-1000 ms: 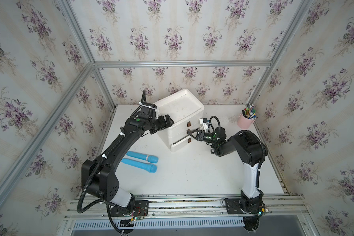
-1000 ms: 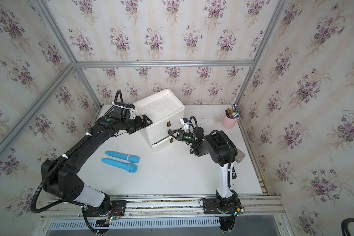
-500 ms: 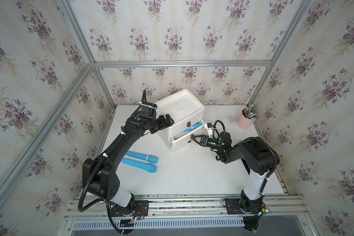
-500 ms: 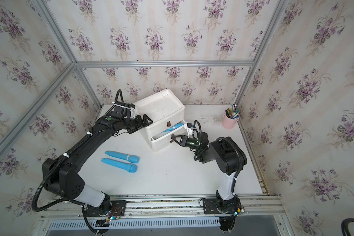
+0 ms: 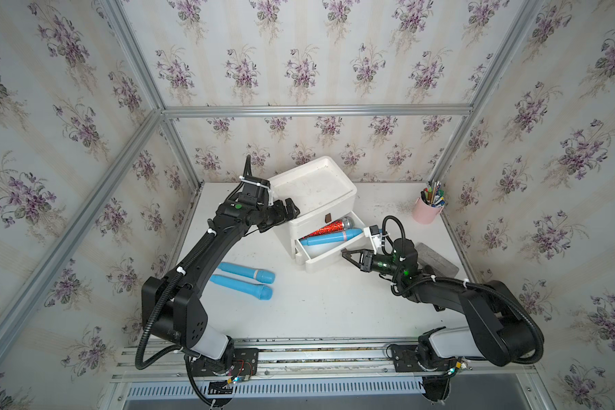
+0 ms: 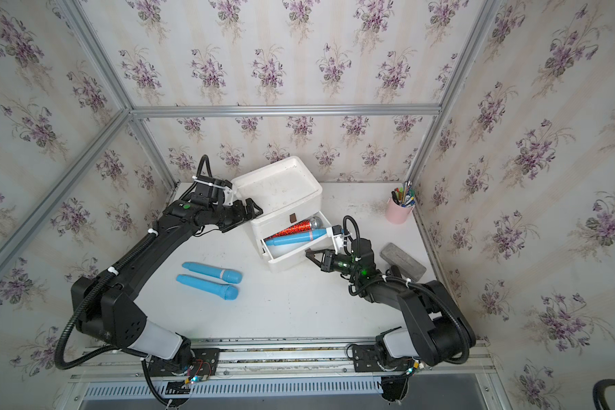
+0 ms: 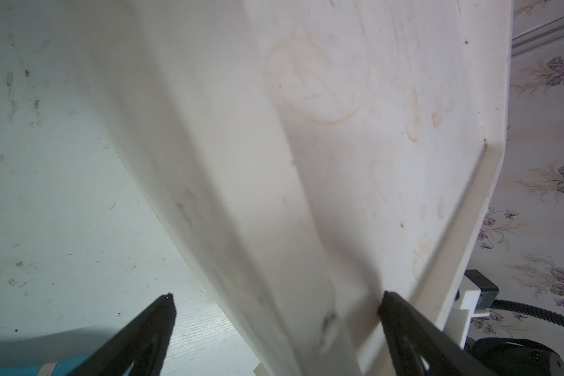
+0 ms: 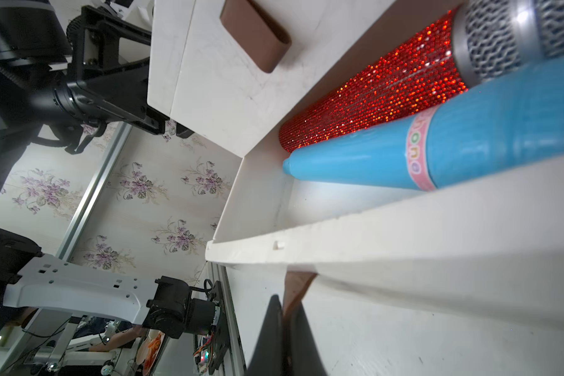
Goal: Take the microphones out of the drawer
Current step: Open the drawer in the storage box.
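Observation:
The lower drawer (image 5: 334,249) (image 6: 295,255) (image 8: 404,234) of the white drawer box (image 5: 316,184) (image 7: 339,130) stands pulled out. Inside lie a red glitter microphone (image 5: 329,228) (image 6: 295,227) (image 8: 388,97) with a silver mesh head and, beside it, a blue microphone (image 5: 331,238) (image 6: 295,238) (image 8: 469,136). My right gripper (image 5: 345,252) (image 6: 309,252) (image 8: 282,298) is shut on the drawer's brown pull tab (image 8: 298,286), low at the drawer's front. My left gripper (image 5: 288,209) (image 6: 254,209) (image 7: 275,299) is open, its fingers astride the box's left top edge.
Two more blue microphones (image 5: 247,273) (image 5: 242,287) lie on the table left of the box. A pink pen cup (image 5: 427,213) stands at the back right. A grey block (image 5: 435,259) lies just behind my right arm. The upper drawer's brown tab (image 5: 328,217) (image 8: 258,35) shows on the box front.
My right gripper has drawn back toward the front right with the pull tab in it, sliding the drawer out and baring the two microphones. The left arm has stayed put.

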`<state>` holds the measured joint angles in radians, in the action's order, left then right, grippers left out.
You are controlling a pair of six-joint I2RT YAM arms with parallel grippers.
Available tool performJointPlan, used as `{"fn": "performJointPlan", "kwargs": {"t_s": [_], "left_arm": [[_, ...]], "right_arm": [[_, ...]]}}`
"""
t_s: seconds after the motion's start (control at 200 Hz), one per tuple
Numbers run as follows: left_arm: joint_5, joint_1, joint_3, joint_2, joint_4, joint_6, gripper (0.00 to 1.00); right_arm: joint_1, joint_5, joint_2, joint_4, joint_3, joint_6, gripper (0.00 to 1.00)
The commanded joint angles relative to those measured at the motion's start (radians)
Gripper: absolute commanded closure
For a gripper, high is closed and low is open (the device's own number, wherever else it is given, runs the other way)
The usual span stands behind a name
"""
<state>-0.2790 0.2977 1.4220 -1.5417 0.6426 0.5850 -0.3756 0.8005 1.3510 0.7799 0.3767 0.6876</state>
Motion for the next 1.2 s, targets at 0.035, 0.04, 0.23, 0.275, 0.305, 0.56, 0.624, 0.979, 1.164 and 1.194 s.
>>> {"fn": "performJointPlan", "kwargs": {"t_s": [0.035, 0.04, 0.23, 0.275, 0.305, 0.56, 0.624, 0.979, 1.164, 1.194], "left_arm": [[0.068, -0.012, 0.013, 0.001, 0.094, -0.033, 0.01], [0.067, -0.012, 0.013, 0.001, 0.095, -0.034, 0.01], [0.058, -0.017, 0.024, 0.003, 0.095, -0.049, 0.01], [0.057, -0.017, 0.026, 0.006, 0.095, -0.053, 0.01], [0.055, -0.017, 0.029, 0.007, 0.095, -0.055, 0.01], [0.041, -0.022, 0.057, 0.024, 0.104, -0.087, 0.01], [-0.007, -0.022, 0.081, 0.033, 0.107, -0.117, 0.01], [-0.123, -0.014, 0.164, 0.174, 0.146, -0.283, 0.01], [-0.142, 0.061, 0.179, 0.194, 0.168, -0.36, 0.01], [-0.14, 0.08, 0.181, 0.195, 0.17, -0.373, 0.01]], "right_arm": [[-0.002, 0.015, -0.096, -0.106, -0.021, -0.084, 1.0], [-0.002, 0.014, -0.099, -0.11, -0.021, -0.085, 1.0], [-0.002, -0.014, -0.202, -0.167, -0.078, -0.097, 1.0], [-0.002, -0.024, -0.215, -0.17, -0.093, -0.099, 1.0], [-0.001, -0.029, -0.222, -0.174, -0.101, -0.098, 1.0], [-0.001, -0.061, -0.28, -0.175, -0.126, -0.087, 1.0], [-0.002, -0.067, -0.283, -0.187, -0.121, -0.095, 0.99], [0.012, -0.1, -0.286, -0.269, -0.072, -0.121, 0.37], [0.09, -0.073, -0.325, -0.368, -0.036, -0.134, 0.25], [0.104, -0.067, -0.331, -0.384, -0.028, -0.139, 0.24]]}}
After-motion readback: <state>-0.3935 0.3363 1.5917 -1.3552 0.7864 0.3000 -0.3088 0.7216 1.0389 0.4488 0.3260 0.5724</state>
